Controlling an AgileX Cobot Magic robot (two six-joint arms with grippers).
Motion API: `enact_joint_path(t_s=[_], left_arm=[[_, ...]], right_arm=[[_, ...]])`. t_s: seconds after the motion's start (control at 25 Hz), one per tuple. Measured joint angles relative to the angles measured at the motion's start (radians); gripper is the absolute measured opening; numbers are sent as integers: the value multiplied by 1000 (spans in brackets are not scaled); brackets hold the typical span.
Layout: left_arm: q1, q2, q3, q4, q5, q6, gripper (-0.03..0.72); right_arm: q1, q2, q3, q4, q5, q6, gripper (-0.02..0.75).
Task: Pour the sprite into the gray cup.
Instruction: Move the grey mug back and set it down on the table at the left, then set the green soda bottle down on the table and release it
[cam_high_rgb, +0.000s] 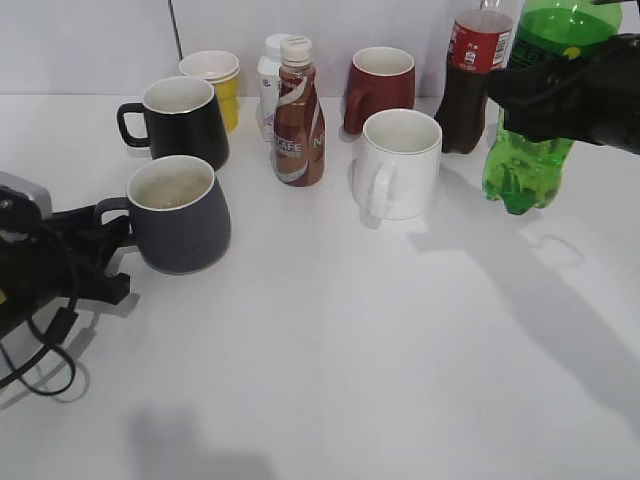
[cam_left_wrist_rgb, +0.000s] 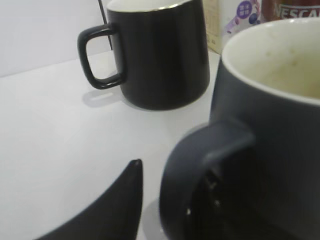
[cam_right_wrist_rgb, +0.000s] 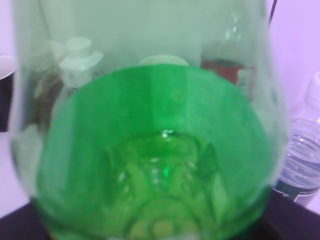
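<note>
Brightness: even, bright light is seen on the white table (cam_high_rgb: 330, 340).
Shadows: soft grey shadows are cast toward the camera.
Glare: a thin highlight is shown on the black mug (cam_left_wrist_rgb: 160, 55) rim.
Blur: the green bottle (cam_right_wrist_rgb: 150, 150) and grey mug (cam_left_wrist_rgb: 260, 140) are rendered soft at close range.

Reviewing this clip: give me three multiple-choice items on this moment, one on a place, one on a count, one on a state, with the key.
1. Where is the gray cup?
A. front left, before the black mug
B. behind the cola bottle
C. far right edge

2. How many mugs with handles stand on the table?
A. two
B. four
C. six

3. How is the sprite?
A. lying on its side
B. standing capped on the table
C. lifted clear in the right gripper

Key: 1 A, it sits nearest the left arm. 2 B, gray, black, white, dark red. 3 C, its base hangs above its shadow.
</note>
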Motion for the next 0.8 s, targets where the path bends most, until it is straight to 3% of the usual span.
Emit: enact_joint_path(t_s=[0.24,0.44,0.8], left_arm=[[0,-85,61,2,9,-1,289],[0,-147,107,2,13,-1,291],[0,-248,135,24,13,-1,294]], right_arm=[[-35,22,3,25,-33,2,417],[-97,69,68,53,-219,3,417],[-103,247,190,56,-456,3,417]])
